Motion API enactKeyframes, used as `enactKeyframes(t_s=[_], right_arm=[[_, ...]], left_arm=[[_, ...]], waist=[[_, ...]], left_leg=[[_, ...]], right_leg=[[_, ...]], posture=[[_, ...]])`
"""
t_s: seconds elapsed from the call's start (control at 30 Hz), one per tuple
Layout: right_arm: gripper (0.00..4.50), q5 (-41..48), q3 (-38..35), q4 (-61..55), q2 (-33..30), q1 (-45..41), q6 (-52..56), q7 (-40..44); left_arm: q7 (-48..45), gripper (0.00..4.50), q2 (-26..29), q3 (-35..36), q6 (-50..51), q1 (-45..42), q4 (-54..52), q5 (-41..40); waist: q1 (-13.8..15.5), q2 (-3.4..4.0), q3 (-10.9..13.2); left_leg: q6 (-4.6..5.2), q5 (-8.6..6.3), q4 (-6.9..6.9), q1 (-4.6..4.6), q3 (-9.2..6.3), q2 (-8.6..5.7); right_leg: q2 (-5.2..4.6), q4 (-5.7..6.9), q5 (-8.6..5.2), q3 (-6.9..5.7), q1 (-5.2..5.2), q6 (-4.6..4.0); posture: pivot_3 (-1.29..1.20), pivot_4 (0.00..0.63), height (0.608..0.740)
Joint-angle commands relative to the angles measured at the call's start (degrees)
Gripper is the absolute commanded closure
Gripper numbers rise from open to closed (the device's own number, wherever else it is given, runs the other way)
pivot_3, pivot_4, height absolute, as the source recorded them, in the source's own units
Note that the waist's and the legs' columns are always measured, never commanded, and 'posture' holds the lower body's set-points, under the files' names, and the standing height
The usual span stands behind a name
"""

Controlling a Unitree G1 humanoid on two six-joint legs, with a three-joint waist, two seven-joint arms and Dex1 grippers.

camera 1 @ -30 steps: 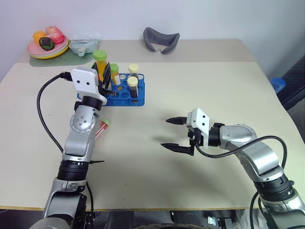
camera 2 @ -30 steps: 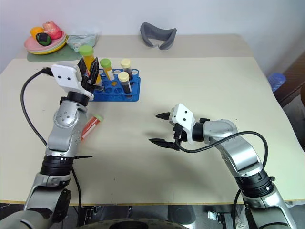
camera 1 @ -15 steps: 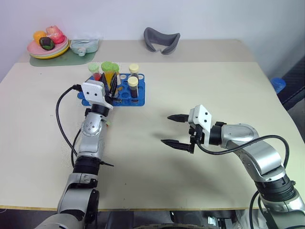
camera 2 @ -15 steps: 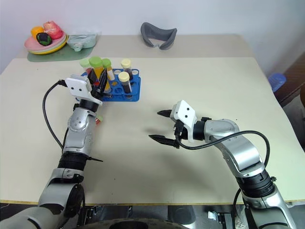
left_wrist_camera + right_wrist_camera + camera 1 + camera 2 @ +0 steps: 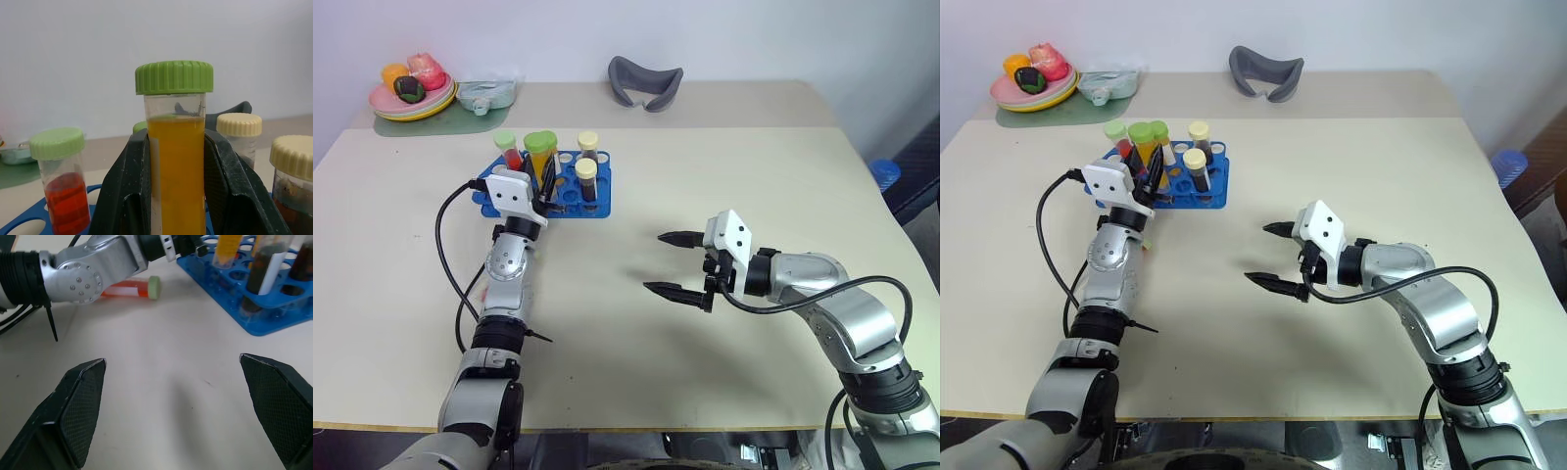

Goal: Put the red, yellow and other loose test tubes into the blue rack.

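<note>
Head views: left gripper (image 5: 544, 179) pinching the clear plastic tube of yellow-orange liquid with the green cap (image 5: 541, 147), held upright at the near left part of the bright blue plastic rack with round holes (image 5: 590, 208). Just left of the gripper, a red-liquid tube with a light-green cap (image 5: 507, 147) standing in the rack; to its right, two dark maroon-brown tubes with pale-yellow caps (image 5: 586, 177) upright in the rack. Right gripper (image 5: 668, 263) spread wide above the beige tabletop (image 5: 724, 176), well apart from the rack.

Left wrist view: black fingers (image 5: 132, 191) pressed against both sides of the yellow-orange tube, cap clear above them; red tube beside it in a rack hole, pale-capped tubes on the other side.

Right wrist view: fingers (image 5: 80, 406) far apart over bare table; beyond them another red-liquid tube with a light-green cap (image 5: 132, 288) lying flat on the table beside the left arm, near the rack's corner.
</note>
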Motion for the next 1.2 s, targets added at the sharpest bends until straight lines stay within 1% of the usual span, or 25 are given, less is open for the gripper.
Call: enactKeyframes(t_s=[0.03, 0.23, 0.47, 0.57, 0.63, 0.67, 0.73, 0.77, 0.8, 0.9, 0.97, 1.07, 1.13, 1.2], right_arm=[[0.0, 1.8, -1.6, -3.0, 0.6, -0.8, 0.3, -0.8], [0.0, 2.2, -1.3, -3.4, 0.6, -0.5, 0.5, -1.6], [0.0, 2.3, -1.0, -3.8, 0.8, -0.2, 0.7, -2.1], [0.0, 2.4, -1.0, -4.1, 0.8, -0.1, 0.9, -2.2], [0.0, 2.4, -1.0, -4.2, 0.9, 0.0, 0.9, -2.4], [0.0, 2.4, -1.1, -4.4, 0.9, 0.1, 0.9, -2.5], [0.0, 2.4, -1.1, -4.6, 0.9, 0.3, 0.9, -2.6], [0.0, 2.4, -1.2, -4.5, 0.9, 0.4, 0.9, -2.6], [0.0, 2.4, -1.4, -4.5, 0.8, 0.5, 0.9, -2.7], [0.0, 2.6, -2.3, -4.3, 0.6, 0.9, 0.9, -2.9], [0.0, 3.0, -3.1, -3.8, 0.7, 1.3, 1.0, -3.2], [0.0, 4.0, -4.3, -2.9, 1.4, 1.6, 1.4, -4.3], [0.0, 3.9, -4.7, -1.8, 1.7, 1.9, 1.1, -4.8], [0.0, 3.5, -4.7, -0.9, 1.7, 2.2, 0.5, -4.6]], left_arm=[[-0.2, 3.52, -0.2, 1.2, -2.0, -1.3, 0.6, 0.2], [-0.9, 3.52, -1.2, 2.2, -3.3, -2.3, 2.9, -0.8], [-1.3, 3.52, -2.0, 2.7, -5.1, -3.9, 6.3, -0.2], [-2.9, 3.52, -1.9, 2.3, -4.0, -3.6, 6.0, -0.7], [-4.0, 2.64, -1.9, 2.5, -2.8, -2.8, 4.8, -1.7], [-4.2, 2.29, -1.8, 2.6, -2.2, -2.3, 3.9, -1.9], [-4.3, 1.25, -1.2, 2.9, -0.3, -0.7, 0.9, -2.3], [-4.9, 0.68, -0.8, 2.9, 1.4, 0.7, -2.0, -3.0], [-5.7, 0.21, -0.3, 2.9, 3.2, 2.1, -5.1, -3.9], [-7.3, 0.21, 1.2, 3.3, 10.5, 7.7, -16.5, -7.6], [-8.0, 0.21, 3.8, 4.0, 17.1, 12.7, -26.6, -10.8], [-8.3, 0.21, 7.6, 5.6, 25.0, 18.0, -37.9, -14.7], [-8.6, 0.21, 12.8, 8.9, 33.1, 22.0, -46.5, -19.4], [-9.3, 0.21, 18.6, 11.4, 41.9, 25.5, -52.2, -23.3]], waist=[[0.0, 0.0, 0.0], [0.0, 0.0, 0.0], [0.0, 0.0, 0.0], [0.0, 0.0, 0.0], [0.1, 0.0, 0.0], [0.0, 0.0, 0.0], [-0.1, 0.0, 0.0], [-0.1, 0.0, 0.0], [-0.2, 0.0, 0.0], [-0.2, 0.01, 0.0], [-0.2, 0.01, 0.0], [0.0, 0.01, 0.0], [-0.1, 0.01, 0.0], [-0.2, 0.01, 0.0]], left_leg=[[0.0, 0.0, 0.0, 0.0, 0.0, 0.0], [0.0, 0.0, 0.0, 0.0, 0.0, 0.0], [0.0, 0.0, 0.0, 0.0, 0.0, 0.0], [0.0, 0.0, 0.0, 0.0, -0.01, 0.0], [-0.01, 0.0, 0.0, 0.0, -0.01, 0.0], [-0.01, 0.0, 0.0, 0.0, -0.01, 0.0], [-0.01, 0.01, 0.0, 0.0, -0.01, 0.0], [-0.01, 0.0, -0.01, 0.0, -0.01, 0.0], [-0.01, 0.01, -0.01, 0.01, -0.01, 0.0], [-0.01, 0.01, -0.01, 0.02, -0.02, 0.02], [-0.01, 0.0, -0.01, 0.02, -0.03, 0.02], [0.0, 0.0, -0.01, 0.02, -0.03, 0.03], [0.01, -0.01, -0.01, 0.02, -0.04, 0.03], [0.05, -0.03, -0.02, 0.04, -0.04, 0.04]], right_leg=[[0.0, 0.0, 0.0, 0.0, 0.0, 0.0], [0.0, 0.0, 0.0, 0.0, 0.0, 0.0], [0.0, 0.0, 0.0, -0.01, 0.0, 0.0], [0.0, 0.0, 0.0, -0.01, 0.0, 0.0], [0.0, 0.0, 0.0, -0.02, 0.0, 0.0], [0.0, 0.0, 0.0, -0.02, 0.0, 0.0], [0.0, 0.0, 0.0, -0.01, 0.0, 0.0], [0.0, 0.0, 0.0, -0.01, 0.0, 0.0], [0.01, 0.01, 0.0, -0.01, 0.0, 0.0], [0.02, 0.04, 0.0, -0.01, 0.0, 0.0], [0.01, 0.04, 0.0, 0.0, 0.0, 0.0], [0.0, 0.05, 0.0, 0.0, 0.02, 0.0], [0.01, 0.05, 0.0, 0.0, 0.02, 0.0], [0.02, 0.06, -0.01, 0.0, 0.02, -0.01]], posture=[[0.0, 0.15, 0.74], [0.0, 0.15, 0.74], [0.0, 0.15, 0.74], [0.0, 0.15, 0.74], [0.0, 0.15, 0.74], [0.0, 0.15, 0.74], [0.0, 0.15, 0.74], [0.0, 0.15, 0.74], [0.0, 0.15, 0.74], [0.0, 0.15, 0.74], [0.0, 0.15, 0.74], [0.0, 0.15, 0.74], [0.0, 0.15, 0.74], [0.0, 0.15, 0.74]])
